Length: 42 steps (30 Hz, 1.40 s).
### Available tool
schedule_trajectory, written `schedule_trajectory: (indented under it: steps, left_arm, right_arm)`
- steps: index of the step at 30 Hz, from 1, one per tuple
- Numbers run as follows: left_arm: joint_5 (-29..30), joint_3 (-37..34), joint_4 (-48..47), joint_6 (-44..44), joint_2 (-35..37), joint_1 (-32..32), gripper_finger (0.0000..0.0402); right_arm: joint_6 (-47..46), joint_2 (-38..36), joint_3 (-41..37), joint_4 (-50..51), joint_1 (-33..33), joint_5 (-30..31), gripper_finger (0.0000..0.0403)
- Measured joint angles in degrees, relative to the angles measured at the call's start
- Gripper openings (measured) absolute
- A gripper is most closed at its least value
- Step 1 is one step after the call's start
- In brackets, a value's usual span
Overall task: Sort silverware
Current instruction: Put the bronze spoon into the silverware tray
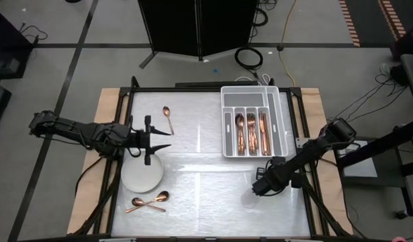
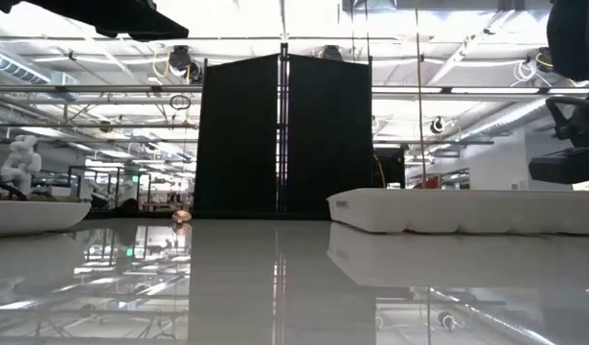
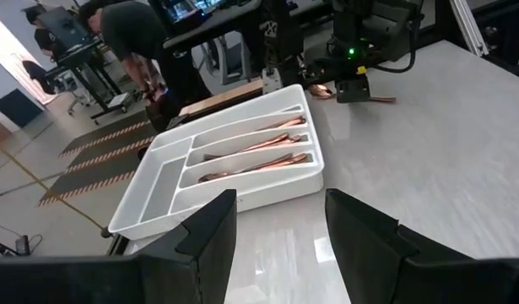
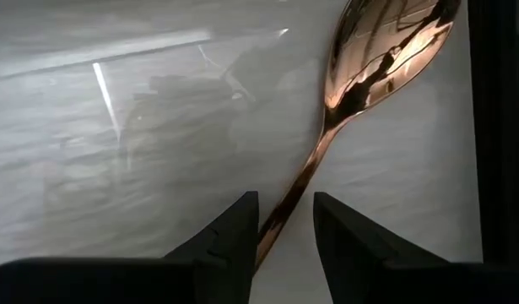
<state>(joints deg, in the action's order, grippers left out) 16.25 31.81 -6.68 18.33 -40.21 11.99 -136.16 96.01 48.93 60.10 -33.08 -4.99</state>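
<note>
Dark fingers (image 4: 242, 228) of the right claw (image 4: 284, 224) are seen straddling the thin handle of a copper spoon (image 4: 377, 59), parted and not yet closed, low on the table (image 1: 213, 195) at about four o'clock. Should they shut off-centre, the slick handle could be pinched sideways and skid away. Overhead are the loose spoons (image 1: 147, 202) at seven o'clock, a spoon at eleven o'clock (image 1: 167, 117), the tray (image 1: 284, 121) of sorted silverware (image 1: 250, 131) at one o'clock and the open, empty left claw (image 1: 159, 140) above the plate (image 1: 140, 179) shown.

Overhead, table-level and two wrist views
</note>
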Motion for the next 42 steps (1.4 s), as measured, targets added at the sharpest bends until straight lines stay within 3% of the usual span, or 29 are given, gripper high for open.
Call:
schedule_trajectory:
  steps: [9, 16, 21, 29, 42]
  left_arm:
    - [0.0, 0.0, -0.1, -0.2, -0.1, 0.0, 0.0183]
    - [-0.1, 0.0, -0.5, -1.5, -0.1, 0.0, 0.0183]
    - [-0.1, 0.0, -1.7, -1.5, -0.1, 0.0, 0.0183]
    - [-0.1, 0.0, -2.2, -3.0, -0.1, 0.0, 0.0183]
    - [-0.1, 0.0, -3.5, -4.4, -0.1, 0.0, 0.0183]
  right_arm:
    - [3.3, 0.0, -0.5, -5.0, -0.5, 1.7, 0.0102]
    - [3.9, 0.3, 1.1, -6.5, -2.0, 2.6, 0.0043]
    - [7.2, 0.4, 5.2, -13.3, -3.3, 2.0, 0.0007]
    - [12.6, 0.6, 7.9, -18.3, -3.9, 7.2, 0.0017]
    - [15.6, 5.6, 6.1, -19.5, -3.3, 6.1, 0.0016]
